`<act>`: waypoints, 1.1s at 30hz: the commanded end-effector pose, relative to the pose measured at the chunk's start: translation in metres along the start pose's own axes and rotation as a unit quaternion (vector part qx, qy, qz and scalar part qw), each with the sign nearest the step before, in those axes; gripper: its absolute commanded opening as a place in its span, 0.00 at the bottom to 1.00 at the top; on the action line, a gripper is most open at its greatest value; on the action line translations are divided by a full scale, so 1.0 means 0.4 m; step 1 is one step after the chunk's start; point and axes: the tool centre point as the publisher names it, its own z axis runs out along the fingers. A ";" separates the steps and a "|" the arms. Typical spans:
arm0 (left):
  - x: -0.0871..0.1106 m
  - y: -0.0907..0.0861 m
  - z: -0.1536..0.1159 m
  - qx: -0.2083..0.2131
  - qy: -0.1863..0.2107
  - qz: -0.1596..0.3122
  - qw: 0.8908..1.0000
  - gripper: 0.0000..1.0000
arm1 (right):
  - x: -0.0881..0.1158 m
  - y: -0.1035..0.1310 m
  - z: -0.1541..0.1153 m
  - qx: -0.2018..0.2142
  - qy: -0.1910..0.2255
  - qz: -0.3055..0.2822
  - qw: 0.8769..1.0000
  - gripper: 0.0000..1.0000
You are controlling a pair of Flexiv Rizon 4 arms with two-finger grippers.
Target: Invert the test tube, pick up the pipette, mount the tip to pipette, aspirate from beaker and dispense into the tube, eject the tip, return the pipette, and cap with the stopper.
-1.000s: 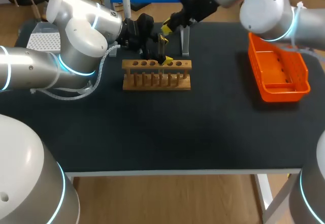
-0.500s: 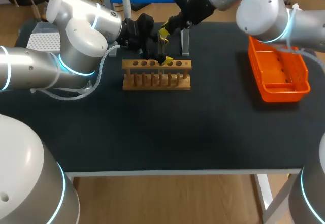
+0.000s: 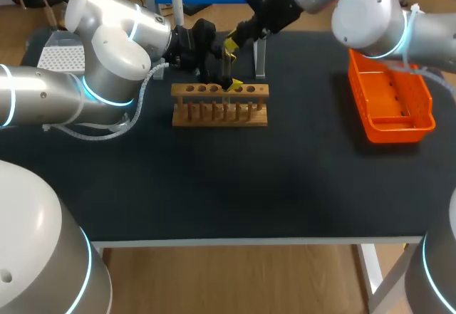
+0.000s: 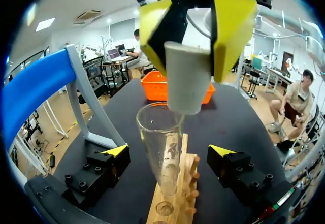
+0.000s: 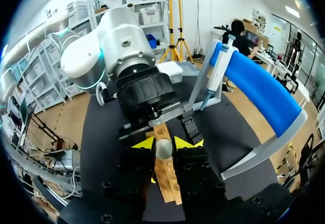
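Stopper point(image 5: 163, 150), white, is clamped between the yellow tips of our right claw point(image 5: 165, 144), one finger on each side. In the left wrist view it hangs tilted right over the open mouth of the test tube point(image 4: 161, 132). Its lower edge is at the tube rim; we cannot tell if it touches.

Test tube is clear and stands upright in the wooden rack point(image 3: 219, 107), toward the rack's right half. Our left claw point(image 4: 168, 153) is apart: one yellow tip sits on each side of the tube, and neither tip touches the glass.

In the head view the left arm comes in from the left, with its claw low behind the rack. The right arm reaches in from the upper right, with its claw just above the left one.

Pipette point(image 5: 217, 69) hangs upright in the blue stand point(image 5: 259, 89) at the far edge of the table point(image 3: 235, 186), just behind the rack and to its left in the head view. Orange basket point(image 3: 396, 130) sits on the table's right side, well apart from the rack.
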 end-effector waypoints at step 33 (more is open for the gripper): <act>0.000 -0.001 0.000 -0.002 0.000 0.000 1.000 1.00 | -0.004 0.033 0.005 0.023 0.005 -0.011 1.000 0.00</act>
